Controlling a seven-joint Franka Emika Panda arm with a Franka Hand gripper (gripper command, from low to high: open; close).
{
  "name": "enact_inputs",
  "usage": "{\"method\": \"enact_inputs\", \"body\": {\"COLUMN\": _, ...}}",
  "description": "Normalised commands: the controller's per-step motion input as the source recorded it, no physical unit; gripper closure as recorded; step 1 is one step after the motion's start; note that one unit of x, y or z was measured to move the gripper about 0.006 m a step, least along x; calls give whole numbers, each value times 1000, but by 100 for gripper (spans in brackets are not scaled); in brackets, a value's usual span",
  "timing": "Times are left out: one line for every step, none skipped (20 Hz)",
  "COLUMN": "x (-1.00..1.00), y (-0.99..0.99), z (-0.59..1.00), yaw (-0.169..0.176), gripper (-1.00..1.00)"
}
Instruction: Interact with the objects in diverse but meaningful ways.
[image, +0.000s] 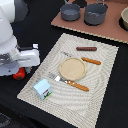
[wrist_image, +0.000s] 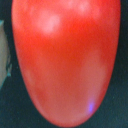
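A round red tomato (image: 19, 75) lies on the dark table off the placemat's edge, at the exterior view's left. It fills the wrist view (wrist_image: 65, 60). My gripper (image: 19, 70) is right over it, and the fingers are open. A pale-blue-and-white milk carton (image: 42, 88) stands on the near corner of the placemat. A dark brown sausage (image: 86, 49) lies at the mat's far side. The little white bottle-like piece is not in view.
A tan round plate (image: 73, 68) sits mid-placemat (image: 100, 95), with orange-handled cutlery beyond it (image: 91, 61) and in front of it (image: 75, 85). Two grey pots (image: 70, 11) (image: 95, 13) stand on a brown board at the back.
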Motion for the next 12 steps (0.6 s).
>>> {"method": "enact_inputs", "body": {"x": 6, "y": 191, "z": 0, "yaw": -24, "gripper": 100}}
{"method": "enact_inputs", "body": {"x": 0, "y": 194, "z": 0, "yaw": -23, "gripper": 100}}
{"method": "enact_inputs", "body": {"x": 11, "y": 186, "z": 0, "yaw": -19, "gripper": 100}}
{"method": "enact_inputs", "body": {"x": 29, "y": 186, "z": 0, "yaw": -20, "gripper": 100}}
{"method": "enact_inputs", "body": {"x": 43, "y": 191, "z": 0, "yaw": -21, "gripper": 100}}
{"method": "enact_inputs", "body": {"x": 63, "y": 197, "z": 0, "yaw": -23, "gripper": 100}}
{"method": "enact_inputs", "body": {"x": 66, "y": 197, "z": 0, "yaw": -25, "gripper": 100}}
{"method": "enact_inputs", "body": {"x": 51, "y": 203, "z": 0, "yaw": -27, "gripper": 100}}
{"method": "enact_inputs", "body": {"x": 69, "y": 203, "z": 0, "yaw": -27, "gripper": 100}}
{"method": "enact_inputs", "body": {"x": 80, "y": 211, "z": 0, "yaw": -27, "gripper": 100}}
{"method": "enact_inputs", "body": {"x": 77, "y": 203, "z": 0, "yaw": -27, "gripper": 100}}
{"method": "enact_inputs", "body": {"x": 83, "y": 186, "z": 0, "yaw": -25, "gripper": 100}}
